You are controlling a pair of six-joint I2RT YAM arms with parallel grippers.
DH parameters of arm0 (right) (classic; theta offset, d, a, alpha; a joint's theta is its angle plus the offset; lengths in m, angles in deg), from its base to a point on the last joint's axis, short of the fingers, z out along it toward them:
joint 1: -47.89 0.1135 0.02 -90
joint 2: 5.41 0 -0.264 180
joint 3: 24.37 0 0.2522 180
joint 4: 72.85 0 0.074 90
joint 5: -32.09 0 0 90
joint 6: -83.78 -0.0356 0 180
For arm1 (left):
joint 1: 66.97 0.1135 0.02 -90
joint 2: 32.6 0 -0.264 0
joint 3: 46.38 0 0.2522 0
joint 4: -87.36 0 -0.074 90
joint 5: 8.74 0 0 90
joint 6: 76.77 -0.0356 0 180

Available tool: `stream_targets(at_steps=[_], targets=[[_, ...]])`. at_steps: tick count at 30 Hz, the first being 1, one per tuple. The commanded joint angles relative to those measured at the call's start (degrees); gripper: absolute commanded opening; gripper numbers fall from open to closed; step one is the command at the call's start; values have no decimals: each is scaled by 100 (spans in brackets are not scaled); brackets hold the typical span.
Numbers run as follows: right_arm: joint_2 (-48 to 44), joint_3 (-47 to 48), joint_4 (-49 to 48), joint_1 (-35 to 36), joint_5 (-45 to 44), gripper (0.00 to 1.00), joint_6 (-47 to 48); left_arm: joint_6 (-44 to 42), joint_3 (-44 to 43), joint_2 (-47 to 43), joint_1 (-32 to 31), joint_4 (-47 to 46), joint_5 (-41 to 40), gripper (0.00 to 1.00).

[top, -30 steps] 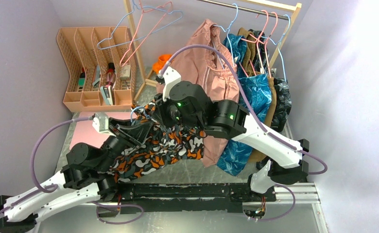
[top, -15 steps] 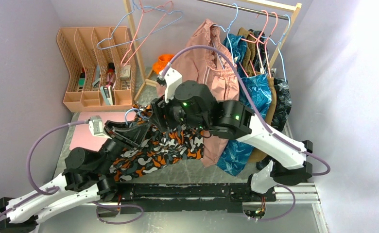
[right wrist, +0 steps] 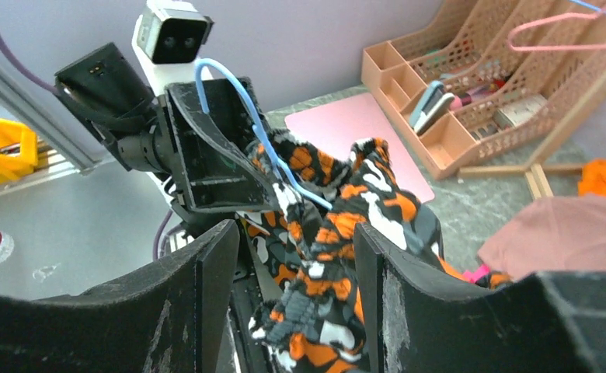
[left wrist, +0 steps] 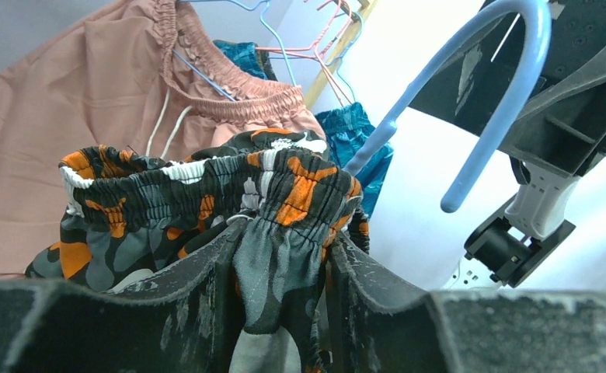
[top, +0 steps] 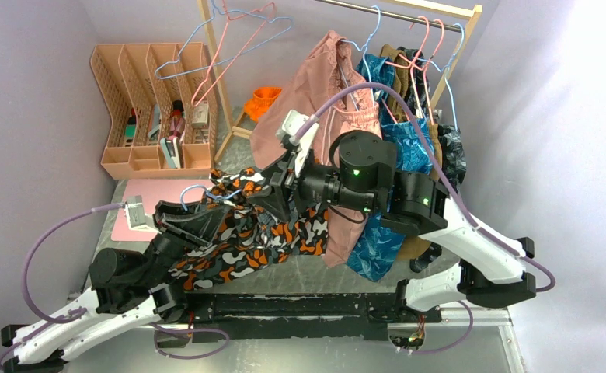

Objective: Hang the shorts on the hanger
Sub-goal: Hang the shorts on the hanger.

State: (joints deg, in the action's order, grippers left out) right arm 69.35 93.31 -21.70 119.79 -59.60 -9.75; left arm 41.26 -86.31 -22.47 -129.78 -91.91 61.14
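1. One hand is engaging the shorts (top: 273,237). The left hand (left wrist: 288,237) is pinching a fold of the elastic waistband tight between its fingers. The right hand (right wrist: 296,233) is part open and empty, with the printed fabric showing beyond the gap between its fingers.
2. The shorts are hanging bunched from the left hand, above the worktop (top: 300,278), with the lower cloth trailing down over the left arm.
3. The hanger (left wrist: 498,124) is showing only its blue hook and a short run of wire, rising just beside the left hand. Its frame is lying hidden in the cloth, so I cannot tell whether it is passing through the waistband.
4. Neither hand is visibly gripping the hanger. In my judgement it is resting on cloth tension alone, and any slackening is risking it tipping and sliding out.
5. The left pinch is taking only a narrow fold of elastic. If the cloth is being tugged, that fold is likely slipping free and the shorts dropping to the worktop.
6. The right arm is working just beside the dusty-pink garment (top: 327,66) hanging behind it. A sweep that way is risking snagging it or dragging it down.
7. Bunched cloth is hiding the frame from every view, so any threading move is proceeding blind and is risking catching one layer only.
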Motion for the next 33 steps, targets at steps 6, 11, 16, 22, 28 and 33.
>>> stream_targets(at_steps=[6, 11, 16, 22, 28, 33], targets=[[676, 278, -369, 3, 1094, 59, 940, 94, -72, 221, 5, -29, 614, 7], [701, 57, -577, 1, 1388, 59, 1103, 32, -219, 360, 5, 179, 960, 7], [572, -167, -820, 6, 1727, 52, 1160, 9, -384, 420, 5, 400, 1248, 7], [779, -49, -681, 5, 1734, 28, 1140, 27, -460, 439, 5, 454, 1456, 7], [681, -128, -779, 6, 1348, 0, 1068, -2, -663, 479, 6, 824, 1333, 11], [248, -512, -957, 6, 722, 0, 1009, -124, -1026, 311, 5, 1653, 1057, 30]])
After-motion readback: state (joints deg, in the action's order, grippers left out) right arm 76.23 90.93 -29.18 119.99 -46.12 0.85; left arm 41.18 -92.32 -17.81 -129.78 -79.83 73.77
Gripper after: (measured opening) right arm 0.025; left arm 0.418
